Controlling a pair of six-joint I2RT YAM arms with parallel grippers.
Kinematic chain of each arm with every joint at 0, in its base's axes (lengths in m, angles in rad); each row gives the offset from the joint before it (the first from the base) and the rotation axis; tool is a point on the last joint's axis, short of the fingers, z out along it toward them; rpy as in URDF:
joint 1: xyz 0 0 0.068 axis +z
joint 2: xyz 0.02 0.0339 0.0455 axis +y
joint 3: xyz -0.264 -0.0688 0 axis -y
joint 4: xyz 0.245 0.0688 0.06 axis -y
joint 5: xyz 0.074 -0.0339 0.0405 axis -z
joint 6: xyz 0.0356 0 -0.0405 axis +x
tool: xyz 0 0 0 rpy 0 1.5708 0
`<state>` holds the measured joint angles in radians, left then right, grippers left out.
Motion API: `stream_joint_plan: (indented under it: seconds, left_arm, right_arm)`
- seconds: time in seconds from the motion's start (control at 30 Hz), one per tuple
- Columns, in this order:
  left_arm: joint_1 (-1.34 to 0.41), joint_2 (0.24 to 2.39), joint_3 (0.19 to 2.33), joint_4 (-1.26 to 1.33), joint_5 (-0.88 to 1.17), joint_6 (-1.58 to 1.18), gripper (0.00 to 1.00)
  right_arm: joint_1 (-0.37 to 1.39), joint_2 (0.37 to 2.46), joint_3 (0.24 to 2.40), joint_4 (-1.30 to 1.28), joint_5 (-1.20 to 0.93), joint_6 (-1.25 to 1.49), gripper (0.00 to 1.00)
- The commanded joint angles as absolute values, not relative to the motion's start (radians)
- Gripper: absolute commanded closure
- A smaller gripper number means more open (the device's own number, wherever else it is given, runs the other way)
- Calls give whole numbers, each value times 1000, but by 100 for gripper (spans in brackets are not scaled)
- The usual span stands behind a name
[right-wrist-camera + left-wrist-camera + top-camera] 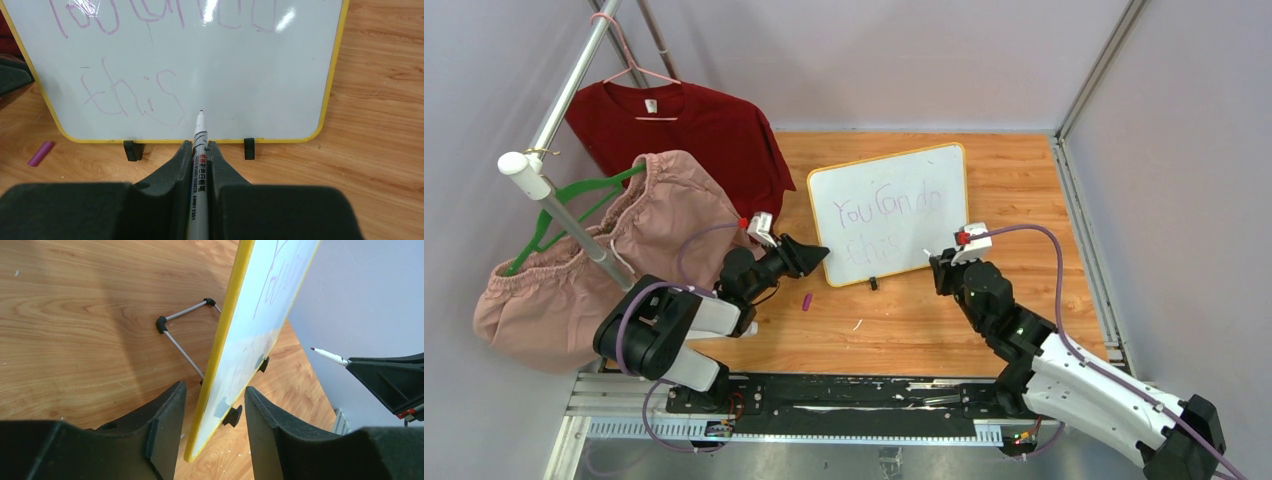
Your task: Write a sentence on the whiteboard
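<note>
Wrapping up, sentence (884, 210) looks finished; right claw (200, 147) pinching marker (200, 130) should lift off, left claw (215, 390) spread around whiteboard (227, 340) edge.

A red T-shirt (694, 135) is hanging on a pink hanger (633, 66) from a slanted metal rail (576, 80). Just in front of it, a pink garment (614, 260) is draping over a green hanger (589, 187). A small purple cap (806, 301) is lying on the wooden counter (1024, 190).

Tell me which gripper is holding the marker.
The right gripper, shut on the marker; the left gripper only straddles the edge of the whiteboard.
</note>
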<state>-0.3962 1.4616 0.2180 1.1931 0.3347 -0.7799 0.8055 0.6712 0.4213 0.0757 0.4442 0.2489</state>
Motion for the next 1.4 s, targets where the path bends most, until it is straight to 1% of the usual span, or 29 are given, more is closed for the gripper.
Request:
stream_joint_plan:
  seconds: [0.0,0.17,0.43,0.53,0.8,1.13,1.37]
  left_arm:
    - [-406,1432,201,1215,292,-777,47]
    - [-407,1410,179,1208,258,-764,43]
    - [-407,1382,177,1164,247,-758,43]
    - [-407,1377,172,1152,241,-752,43]
    - [-407,1376,157,1154,221,-747,43]
    - [-407,1378,164,1157,239,-751,44]
    - [-407,1425,161,1214,259,-773,44]
  right_arm:
    - [815,701,410,184,437,237,100]
    - [815,754,428,209,444,229,100]
    - [815,837,459,269,423,233,100]
    - [813,864,463,293,445,254,100]
    - [807,916,454,352,389,254,100]
    - [804,906,420,335,434,270,100]
    - [803,925,414,327,447,290,100]
